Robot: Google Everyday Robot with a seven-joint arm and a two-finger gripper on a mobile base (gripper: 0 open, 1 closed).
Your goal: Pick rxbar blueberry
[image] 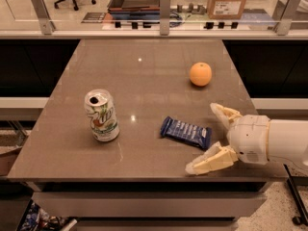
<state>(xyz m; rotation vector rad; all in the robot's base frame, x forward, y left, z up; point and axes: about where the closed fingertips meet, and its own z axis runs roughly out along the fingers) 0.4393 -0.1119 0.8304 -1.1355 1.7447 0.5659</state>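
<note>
Camera view: one rxbar blueberry (185, 132); one hand (201, 137), splayed, beside it.

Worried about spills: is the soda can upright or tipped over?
Upright: the can stands on its base, open top facing up. The gripper, fingers spread, sits to its right at the rxbar blueberry.

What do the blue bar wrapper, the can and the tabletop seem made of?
The rxbar blueberry: glossy plastic or foil film, judging by sheen; can: printed metal, probably aluminium, opened top; table: polished stone or laminate, reflecting lights. The open gripper flanks the bar's right end.
</note>
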